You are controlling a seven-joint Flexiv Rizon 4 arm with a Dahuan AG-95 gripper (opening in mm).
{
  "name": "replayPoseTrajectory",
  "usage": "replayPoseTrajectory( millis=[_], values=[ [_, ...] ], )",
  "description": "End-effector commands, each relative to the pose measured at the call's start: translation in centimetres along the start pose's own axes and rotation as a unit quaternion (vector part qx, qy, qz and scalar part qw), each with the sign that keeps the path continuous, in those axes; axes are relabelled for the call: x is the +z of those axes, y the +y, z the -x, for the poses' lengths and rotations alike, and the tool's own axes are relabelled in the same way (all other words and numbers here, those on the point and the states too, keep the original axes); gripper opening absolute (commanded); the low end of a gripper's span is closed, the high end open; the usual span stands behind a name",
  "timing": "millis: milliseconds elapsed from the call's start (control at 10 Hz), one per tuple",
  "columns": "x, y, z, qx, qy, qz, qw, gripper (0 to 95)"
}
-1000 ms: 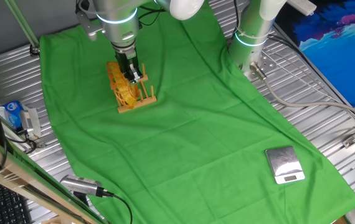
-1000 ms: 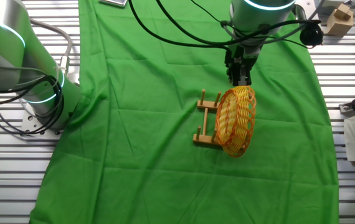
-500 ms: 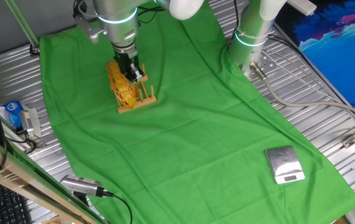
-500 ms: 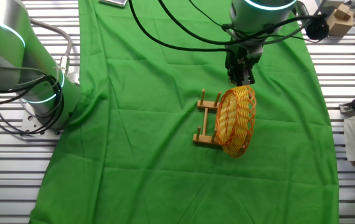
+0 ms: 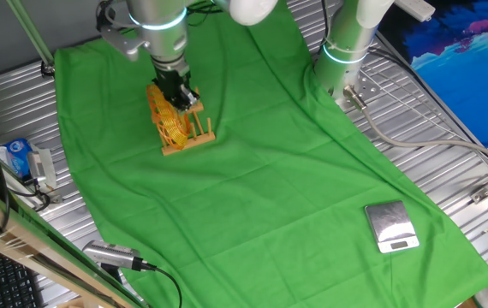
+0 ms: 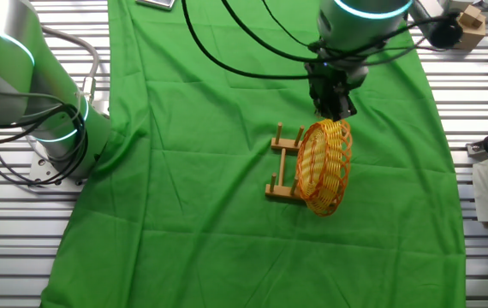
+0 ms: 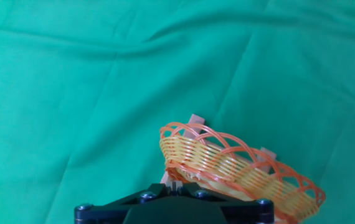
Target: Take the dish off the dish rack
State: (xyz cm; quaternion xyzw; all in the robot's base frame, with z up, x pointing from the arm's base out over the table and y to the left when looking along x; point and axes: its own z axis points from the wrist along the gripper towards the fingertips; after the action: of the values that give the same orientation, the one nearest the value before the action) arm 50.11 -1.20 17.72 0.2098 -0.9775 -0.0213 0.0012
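Observation:
The dish (image 5: 167, 120) is an oval yellow-orange woven tray that stands on edge in the small wooden dish rack (image 5: 196, 133) at the far left of the green cloth. From the other fixed view the dish (image 6: 323, 167) leans against the rack's pegs (image 6: 283, 167). My gripper (image 5: 178, 96) comes down onto the dish's top rim, also seen in the other fixed view (image 6: 333, 115). In the hand view the fingers (image 7: 175, 185) are pressed together at the edge of the dish (image 7: 227, 165), with a rack peg (image 7: 194, 121) behind it.
A square silver scale (image 5: 391, 227) lies on the green cloth (image 5: 261, 188) at the near right. A second arm's base (image 5: 347, 51) stands at the cloth's far edge, also in the other fixed view (image 6: 51, 120). A blue-white packet (image 5: 17, 158) lies off the cloth.
The arm's wrist has tilted and shifted slightly while the fingers stay at the dish's top rim. The dish and rack have not visibly moved.

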Motion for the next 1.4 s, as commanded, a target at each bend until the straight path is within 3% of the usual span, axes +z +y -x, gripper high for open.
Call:
replayPoseTrajectory(
  millis=[100, 600, 1100, 1300, 1400],
  values=[
    [-0.8, -1.3, 0.5, -0.033, 0.008, 0.016, 0.9993, 0.0],
    [-1.0, -3.6, 1.8, -0.085, 0.037, 0.032, 0.9952, 0.0],
    [-0.2, -5.6, 1.9, -0.129, 0.037, 0.049, 0.9897, 0.0],
    [-0.3, -6.5, 2.1, -0.137, 0.033, 0.064, 0.988, 0.0],
    [-0.4, -6.6, 2.2, -0.14, 0.031, 0.062, 0.9877, 0.0]
  ],
)
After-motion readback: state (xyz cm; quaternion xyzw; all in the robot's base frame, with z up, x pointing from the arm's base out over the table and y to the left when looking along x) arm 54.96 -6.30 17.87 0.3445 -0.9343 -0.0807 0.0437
